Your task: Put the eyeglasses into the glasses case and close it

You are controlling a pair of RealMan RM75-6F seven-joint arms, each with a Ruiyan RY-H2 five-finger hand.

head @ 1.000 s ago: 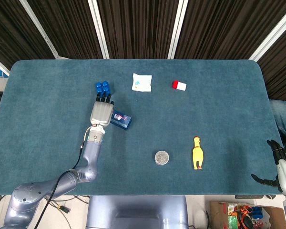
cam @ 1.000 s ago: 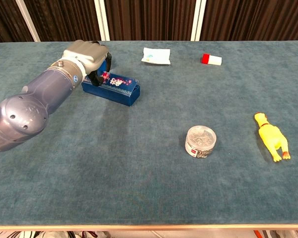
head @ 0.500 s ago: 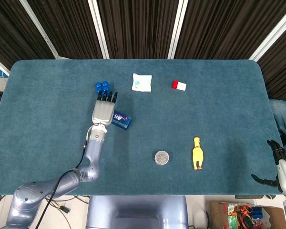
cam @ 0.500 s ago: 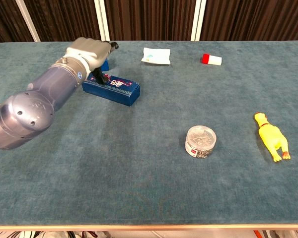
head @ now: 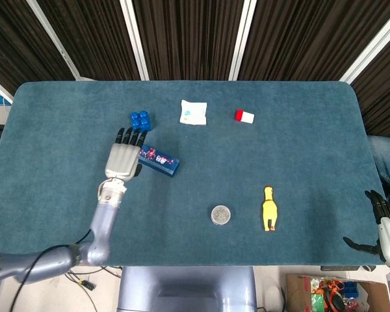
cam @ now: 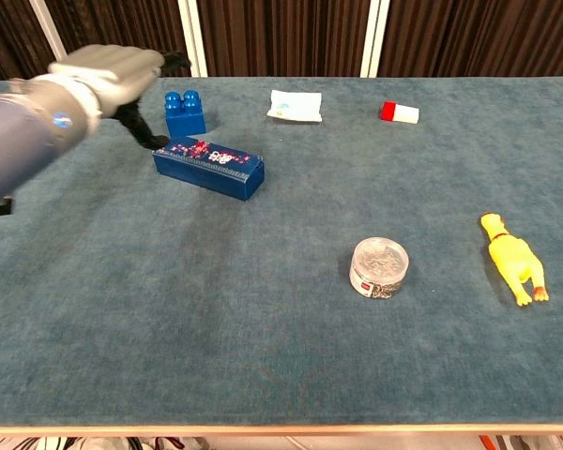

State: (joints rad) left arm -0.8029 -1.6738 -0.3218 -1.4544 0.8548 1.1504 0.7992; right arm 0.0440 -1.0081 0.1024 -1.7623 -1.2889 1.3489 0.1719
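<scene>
eyeglasses unseen; glasses case (cam: 208, 167) closed; left hand (head: 123, 158) spread, empty; right hand (head: 383, 227) open, partly cropped.

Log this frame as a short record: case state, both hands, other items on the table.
case: long blue patterned glasses case, lid closed, lying flat on the teal cloth table
eyeglasses: none visible
left hand: left hand open, just left of the case, holding nothing
right hand: right hand open, off the table's right edge
other items: blue toy brick, white packet, red and white block, round clear container, yellow rubber chicken
</scene>
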